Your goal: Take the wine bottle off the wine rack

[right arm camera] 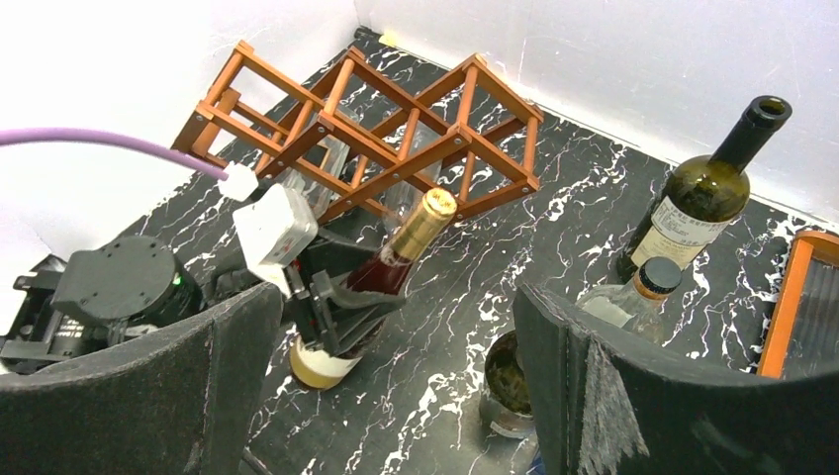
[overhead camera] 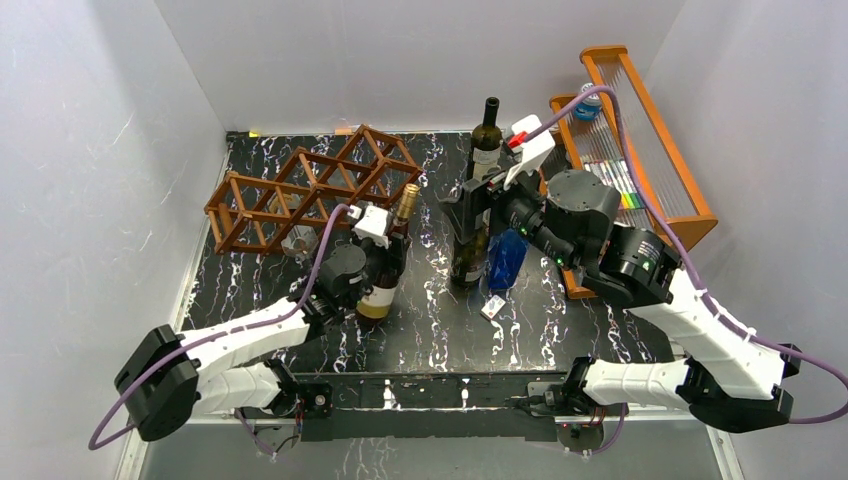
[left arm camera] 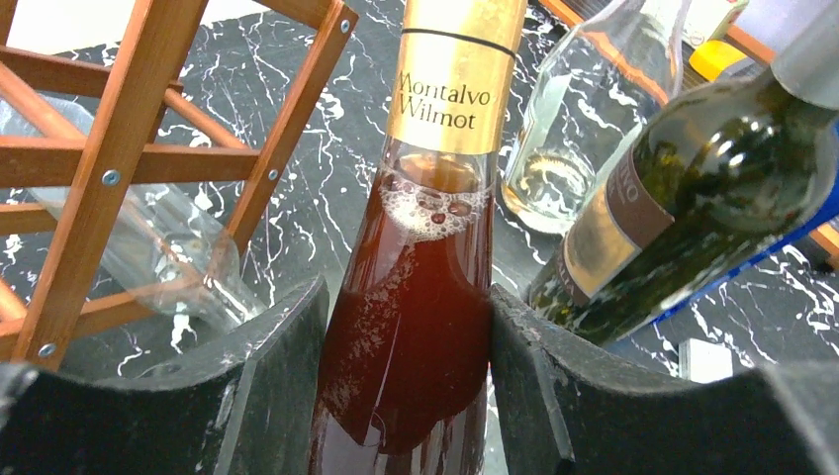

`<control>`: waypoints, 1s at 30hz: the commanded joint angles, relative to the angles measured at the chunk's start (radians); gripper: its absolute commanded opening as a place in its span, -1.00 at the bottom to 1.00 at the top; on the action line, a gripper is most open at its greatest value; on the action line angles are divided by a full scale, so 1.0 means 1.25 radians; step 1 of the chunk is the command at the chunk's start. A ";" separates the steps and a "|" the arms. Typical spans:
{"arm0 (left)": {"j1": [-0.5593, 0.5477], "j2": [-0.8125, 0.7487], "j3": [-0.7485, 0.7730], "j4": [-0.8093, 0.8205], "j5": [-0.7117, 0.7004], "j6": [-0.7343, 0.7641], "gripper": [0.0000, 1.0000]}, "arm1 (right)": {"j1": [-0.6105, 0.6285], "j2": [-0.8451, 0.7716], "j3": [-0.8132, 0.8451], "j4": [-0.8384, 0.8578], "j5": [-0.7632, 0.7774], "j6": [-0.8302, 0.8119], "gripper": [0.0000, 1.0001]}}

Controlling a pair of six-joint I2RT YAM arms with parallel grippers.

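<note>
The wine rack (overhead camera: 310, 190) is a reddish-brown lattice lying at the back left of the marbled table, also in the left wrist view (left arm camera: 109, 178) and the right wrist view (right arm camera: 376, 129). The wine bottle (overhead camera: 385, 270), dark red with a gold foil neck, is outside the rack just in front of its right end. It leans, base down by the table top. My left gripper (overhead camera: 372, 262) is shut on its body (left arm camera: 425, 297), one pad (left arm camera: 277, 396) on each side. My right gripper (overhead camera: 478, 212) hangs open over the table's middle (right arm camera: 396, 317), holding nothing.
A clear glass bottle (overhead camera: 300, 240) lies in the rack. A green open bottle (overhead camera: 487, 140) stands behind the right gripper, and a dark bottle (right arm camera: 505, 381) and a clear capped bottle (right arm camera: 633, 297) stand below it. An orange shelf (overhead camera: 650, 150) fills the right side.
</note>
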 commanded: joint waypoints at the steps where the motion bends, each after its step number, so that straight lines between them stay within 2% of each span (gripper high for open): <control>1: 0.017 0.015 0.116 0.228 0.018 -0.026 -1.00 | 0.002 -0.045 -0.029 0.061 0.029 0.009 0.96; 8: 0.027 0.057 0.169 0.250 0.072 -0.033 -1.00 | 0.002 -0.038 -0.040 0.082 0.045 -0.020 0.96; 13: 0.027 0.030 0.160 0.203 0.083 -0.006 -1.00 | 0.000 0.138 0.147 -0.065 0.066 0.083 0.96; 18: 0.028 0.015 0.132 0.205 0.076 -0.002 -1.00 | -0.029 0.269 0.263 -0.098 0.000 0.144 0.96; 22: 0.028 0.006 0.104 0.216 0.103 0.040 -1.00 | -0.034 0.236 0.172 -0.005 -0.140 0.092 0.93; 29: 0.037 0.038 0.088 0.217 0.112 0.074 -1.00 | -0.067 0.165 0.096 0.020 -0.067 0.090 0.92; 30: 0.037 0.031 0.083 0.213 0.117 0.068 -0.77 | -0.067 0.159 0.092 0.017 -0.062 0.084 0.93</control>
